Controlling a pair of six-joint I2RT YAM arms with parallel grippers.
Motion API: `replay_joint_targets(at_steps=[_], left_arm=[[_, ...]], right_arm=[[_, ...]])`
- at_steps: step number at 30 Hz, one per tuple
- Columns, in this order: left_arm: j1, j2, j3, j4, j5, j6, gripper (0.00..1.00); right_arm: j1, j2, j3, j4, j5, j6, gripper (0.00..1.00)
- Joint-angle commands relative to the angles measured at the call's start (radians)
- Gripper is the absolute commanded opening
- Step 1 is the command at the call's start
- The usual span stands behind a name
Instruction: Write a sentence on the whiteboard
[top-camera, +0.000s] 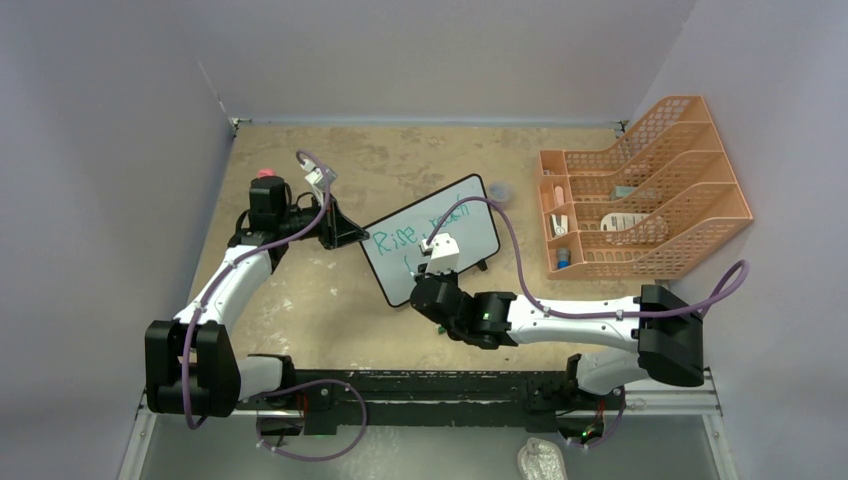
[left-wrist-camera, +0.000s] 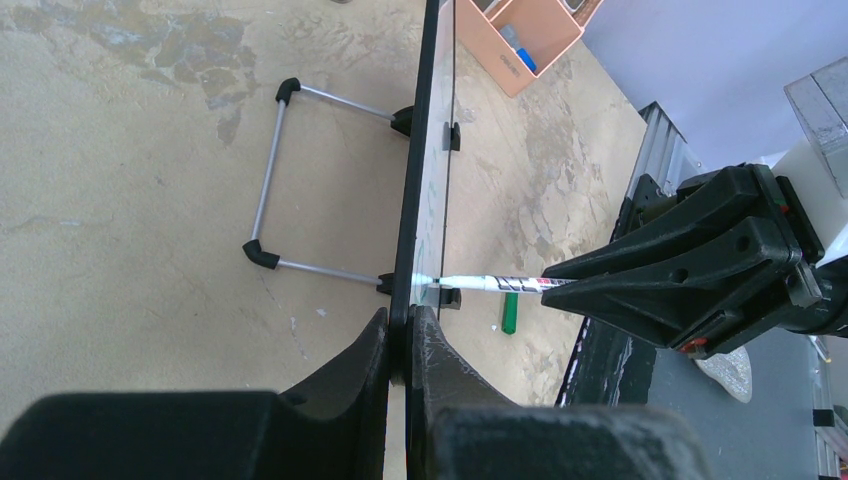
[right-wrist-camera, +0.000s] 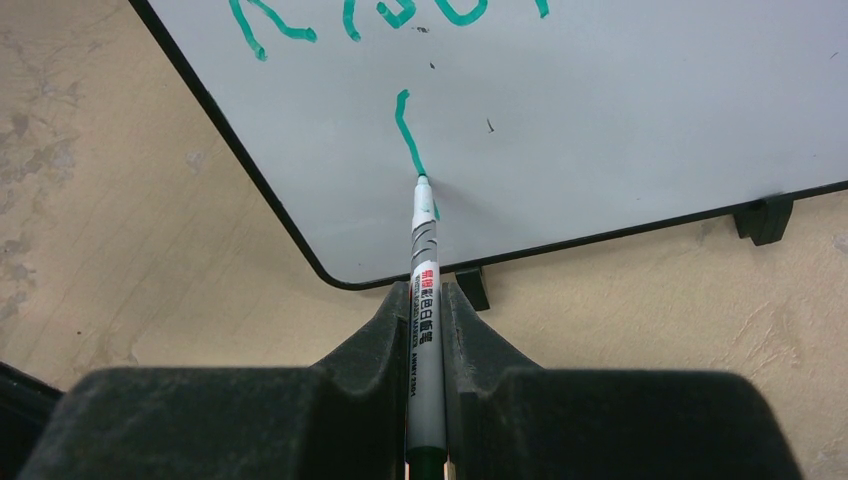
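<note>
Writing line 2 needed steady tip contact: right jaws pinched the marker (right-wrist-camera: 426, 290), tip on the whiteboard (top-camera: 478, 222), standing at counter (top-camera: 300, 300) ctr.; left jaws clamped its edge. The sentence (top-camera: 393, 240) was approx. half done; light pressure advised.

Orange rack (top-camera: 690, 160) far right; perhaps a green cap (left-wrist-camera: 510, 313) on table (top-camera: 420, 160).
</note>
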Motion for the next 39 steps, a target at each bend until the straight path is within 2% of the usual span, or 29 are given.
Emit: replay_joint_targets(at_steps=[1,20,39], left_arm=[[-0.001,0.009,0.029,-0.001,-0.018,0.029,0.0],[-0.001,0.01,0.03,-0.002,-0.015,0.029,0.0],[-0.001,0.011,0.03,-0.004,-0.025,0.031,0.0]], right_arm=[[-0.017,-0.007,0.029,0.037,0.069,-0.01,0.0],[-0.039,-0.025,0.031,0.037,0.094,-0.022,0.0],[-0.04,-0.037,-0.015,-0.006,0.044,0.036,0.0]])
